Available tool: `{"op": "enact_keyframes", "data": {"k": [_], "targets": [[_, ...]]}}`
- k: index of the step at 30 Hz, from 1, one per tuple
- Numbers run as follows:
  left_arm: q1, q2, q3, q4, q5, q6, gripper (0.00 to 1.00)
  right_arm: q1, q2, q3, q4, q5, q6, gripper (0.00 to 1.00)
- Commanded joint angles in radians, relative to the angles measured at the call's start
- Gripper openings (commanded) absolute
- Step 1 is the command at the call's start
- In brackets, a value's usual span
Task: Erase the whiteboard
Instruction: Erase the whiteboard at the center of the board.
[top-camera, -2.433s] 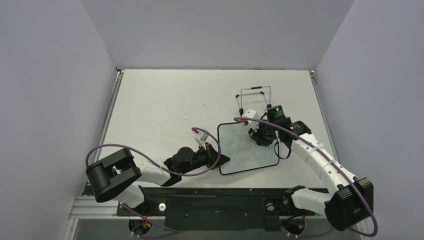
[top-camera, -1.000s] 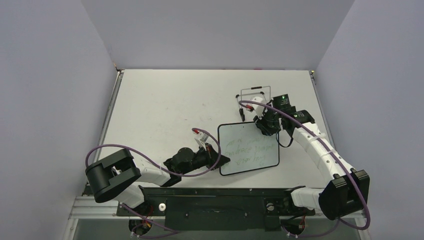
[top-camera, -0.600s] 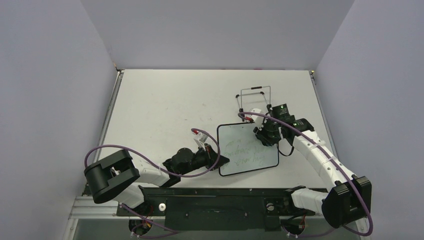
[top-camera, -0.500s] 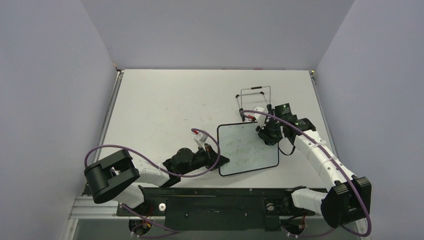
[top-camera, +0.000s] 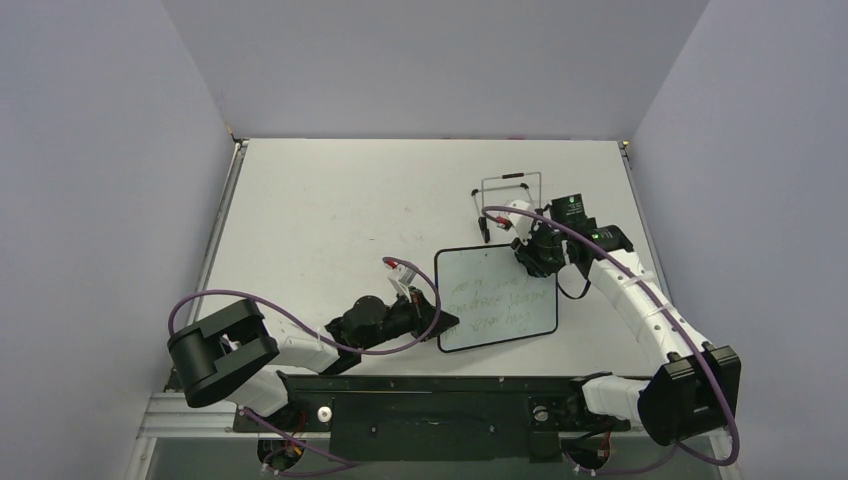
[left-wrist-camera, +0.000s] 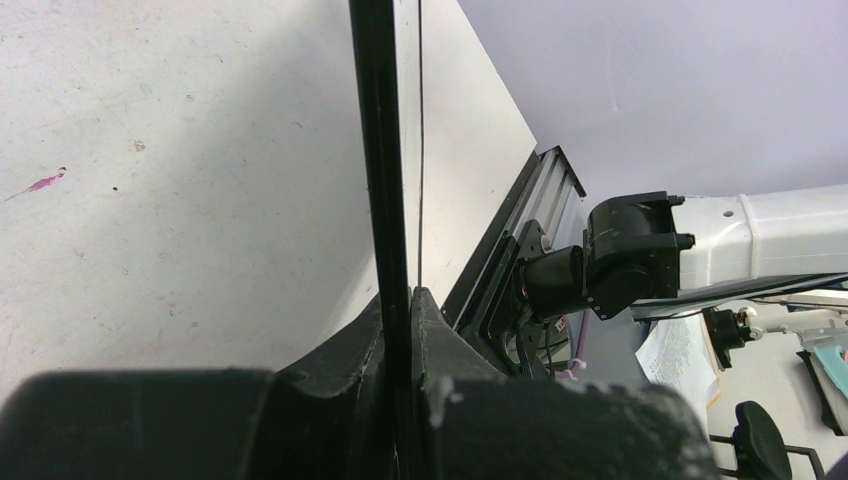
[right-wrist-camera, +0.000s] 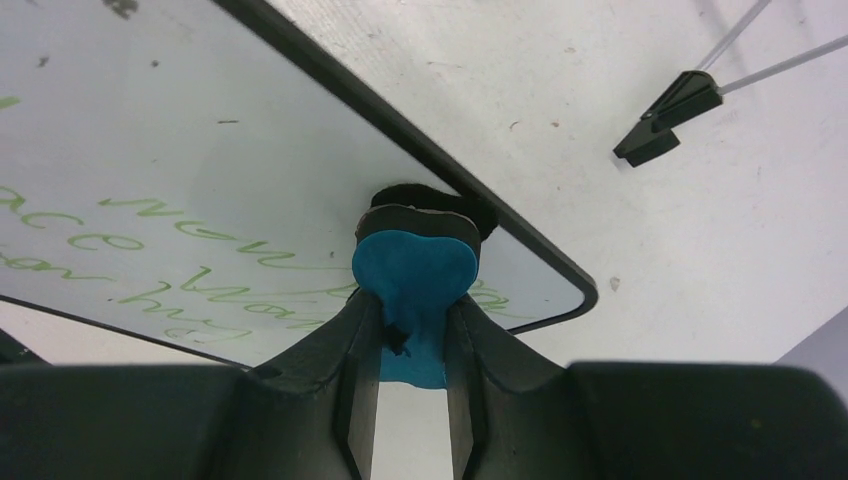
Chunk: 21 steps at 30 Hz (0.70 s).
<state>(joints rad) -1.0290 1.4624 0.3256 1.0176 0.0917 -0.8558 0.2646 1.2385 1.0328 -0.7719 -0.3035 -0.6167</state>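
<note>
Top external view showed the table (top-camera: 330, 220) with the whiteboard (top-camera: 497, 330) held above it, green writing on its face. The left gripper (top-camera: 442, 322) was clamped on the board's left edge. A wire stand (top-camera: 510, 195) stood just beyond the right gripper (top-camera: 528, 262), whose jaws pinched a blue eraser (right-wrist-camera: 413, 265) pressed onto the board's corner.

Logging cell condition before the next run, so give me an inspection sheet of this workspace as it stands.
Surface: white table, scuffed, with a small pink mark.
Job's things: whiteboard held above the table, bearing green handwriting; blue eraser at its far right corner.
Clutter: wire stand beyond the board.
Grippers: left gripper shut on the whiteboard's left edge; right gripper shut on the eraser.
Cables: purple cables loop off both arms.
Surroundings: plain lavender walls on three sides.
</note>
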Motion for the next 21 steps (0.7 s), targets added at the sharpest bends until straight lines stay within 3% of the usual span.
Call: {"op": "enact_keyframes", "data": {"k": [1,11,21], "targets": [[-0.011,-0.031,0.007,0.052,0.033,0.034,0.0,0.019,-0.056,-0.057,-0.04,-0.06,-0.054,0.0],[-0.011,-0.033,0.011,0.043,0.038,0.038,0.0,-0.037,-0.039,-0.069,0.026,0.072,-0.003,0.0],[-0.011,-0.041,0.012,0.033,0.036,0.039,0.0,-0.003,0.007,0.045,0.032,0.007,0.041,0.0]]}}
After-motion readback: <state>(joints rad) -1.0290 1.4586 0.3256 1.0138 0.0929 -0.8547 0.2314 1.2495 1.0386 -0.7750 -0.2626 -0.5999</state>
